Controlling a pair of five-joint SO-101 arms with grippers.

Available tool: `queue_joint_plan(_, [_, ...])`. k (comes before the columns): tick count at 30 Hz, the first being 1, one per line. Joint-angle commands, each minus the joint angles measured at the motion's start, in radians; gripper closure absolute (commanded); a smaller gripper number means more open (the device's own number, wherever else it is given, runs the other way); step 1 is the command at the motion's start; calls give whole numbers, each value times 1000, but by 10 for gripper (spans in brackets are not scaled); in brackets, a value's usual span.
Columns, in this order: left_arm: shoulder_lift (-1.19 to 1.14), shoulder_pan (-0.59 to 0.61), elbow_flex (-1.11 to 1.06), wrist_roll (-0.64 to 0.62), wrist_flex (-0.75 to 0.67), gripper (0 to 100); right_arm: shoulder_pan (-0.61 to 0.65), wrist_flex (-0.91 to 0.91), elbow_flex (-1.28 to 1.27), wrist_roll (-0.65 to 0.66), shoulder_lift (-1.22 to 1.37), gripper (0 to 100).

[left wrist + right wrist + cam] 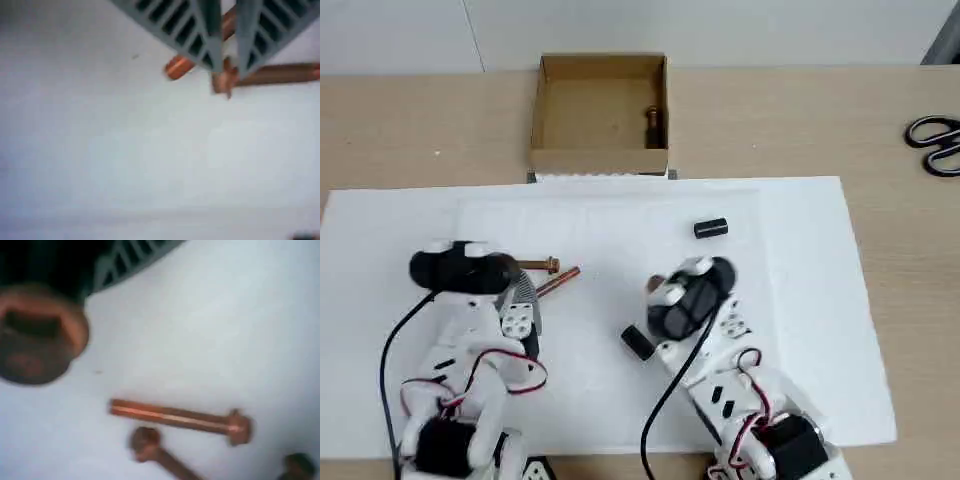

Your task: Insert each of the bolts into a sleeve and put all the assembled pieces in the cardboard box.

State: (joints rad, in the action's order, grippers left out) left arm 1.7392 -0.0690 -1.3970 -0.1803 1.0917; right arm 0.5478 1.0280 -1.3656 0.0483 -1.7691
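Right gripper [656, 285] pinches a copper bolt [37, 335], its broad head end-on to its wrist camera. Two loose bolts [535, 264] lie flat by the left gripper [228, 70], whose grip I cannot tell.

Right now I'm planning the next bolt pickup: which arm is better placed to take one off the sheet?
Left. The left gripper hangs right over the two loose bolts, while the right arm stands farther off, beside a black sleeve.
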Motion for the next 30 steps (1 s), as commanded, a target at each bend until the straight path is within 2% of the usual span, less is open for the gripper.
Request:
queue_joint_plan(1, [3,21,-91,5,-92,994,-101,-58,64,-11,-2,995])
queue_joint_plan(5, [6,26,-180,5,-94,994,-179,-77,172,-6,62,995])
queue_joint_plan(11, [8,28,-223,6,-114,994,-223,-182,379,-5,360,995])
queue_joint_plan(21, [8,18,-229,41,-120,994,-223,-414,858,-5,1052,995])
queue_joint_plan(30, [8,18,-229,41,-120,994,-220,-443,1482,-6,1693,995])
